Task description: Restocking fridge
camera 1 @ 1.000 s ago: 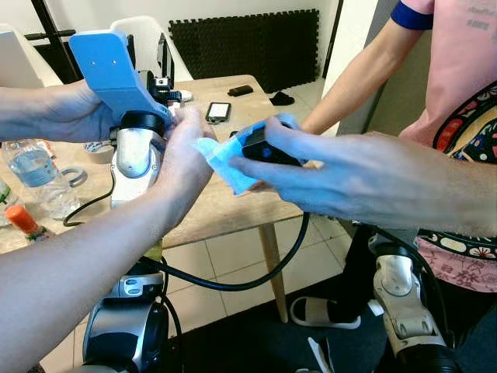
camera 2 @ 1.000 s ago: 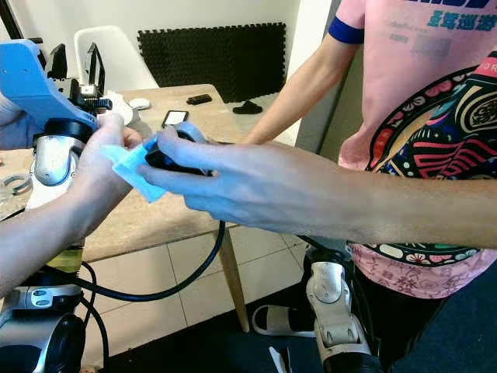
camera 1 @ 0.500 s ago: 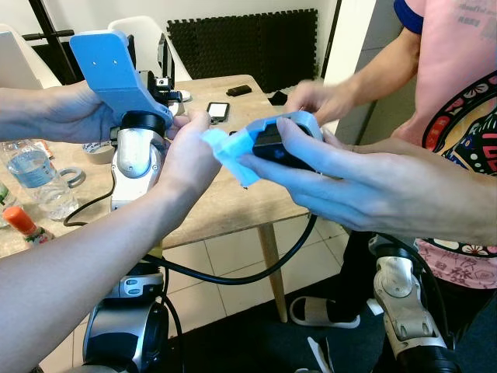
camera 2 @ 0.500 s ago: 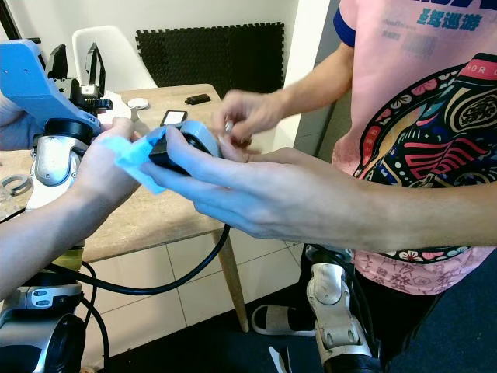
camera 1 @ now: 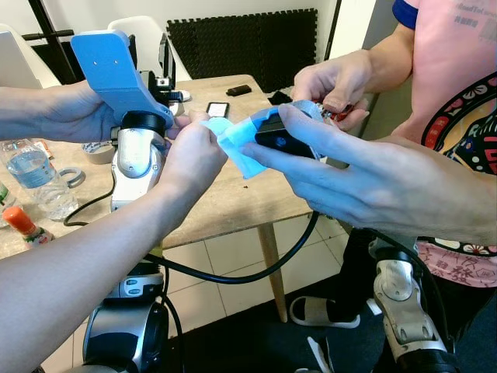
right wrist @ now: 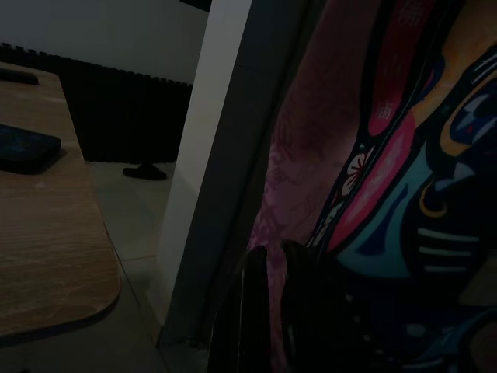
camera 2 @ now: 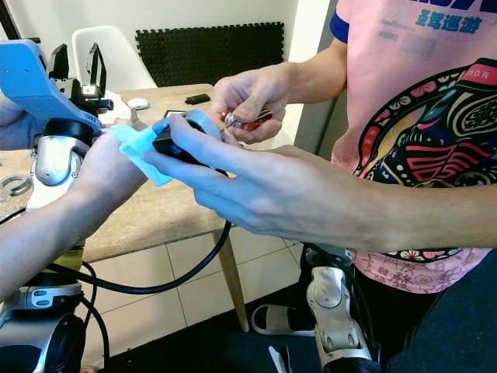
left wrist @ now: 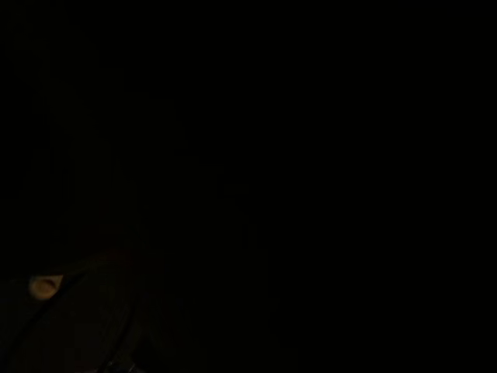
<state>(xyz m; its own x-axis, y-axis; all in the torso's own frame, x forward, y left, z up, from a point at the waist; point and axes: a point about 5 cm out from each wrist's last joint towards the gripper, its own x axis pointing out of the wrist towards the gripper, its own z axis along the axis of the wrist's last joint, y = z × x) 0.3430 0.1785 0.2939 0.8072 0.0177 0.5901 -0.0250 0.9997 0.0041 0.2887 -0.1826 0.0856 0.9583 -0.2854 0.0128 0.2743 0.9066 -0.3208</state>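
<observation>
Person: in a pink printed shirt (camera 2: 419, 116), standing at the robot's right, beside the table's end.
Table: pale wood-grain top (camera 1: 225, 202) with a rounded corner, on slim wooden legs over a tiled floor.
Foam mat: black and ribbed (camera 1: 248, 43), propped against the wall behind the table.
Left arm: silver (camera 1: 136, 155), raised over the table and capped by a flat blue plate (camera 1: 112, 66); a person's hand (camera 1: 74, 113) grips it from the left side.
Left gripper: (camera 2: 78, 66) up behind the blue plate, its two black fingers standing apart.
Right gripper: (right wrist: 272, 303) hanging low beside the pink shirt; too dark to judge how it is set.
Near right hand: (camera 1: 365, 179) fingers wrapped around a small black device (camera 1: 279, 140).
Near left hand: (camera 1: 190, 155) pinching a light blue cloth (camera 1: 233, 144) against that device.
Far hand: (camera 1: 334, 81) the pink-shirted person's, fingertips pinched on a small red and metal item (camera 2: 245, 120).
Cable: thick, black, glossy (camera 1: 233, 276), looping down from the device under the table edge.
Water bottle: clear ribbed plastic (camera 1: 31, 175), on the table's left end, below the hand gripping the left arm and apart from it.
Orange-capped bottle: (camera 1: 23, 221) just in front of the water bottle.
Phone: dark slab (camera 1: 218, 110), flat on the table.
</observation>
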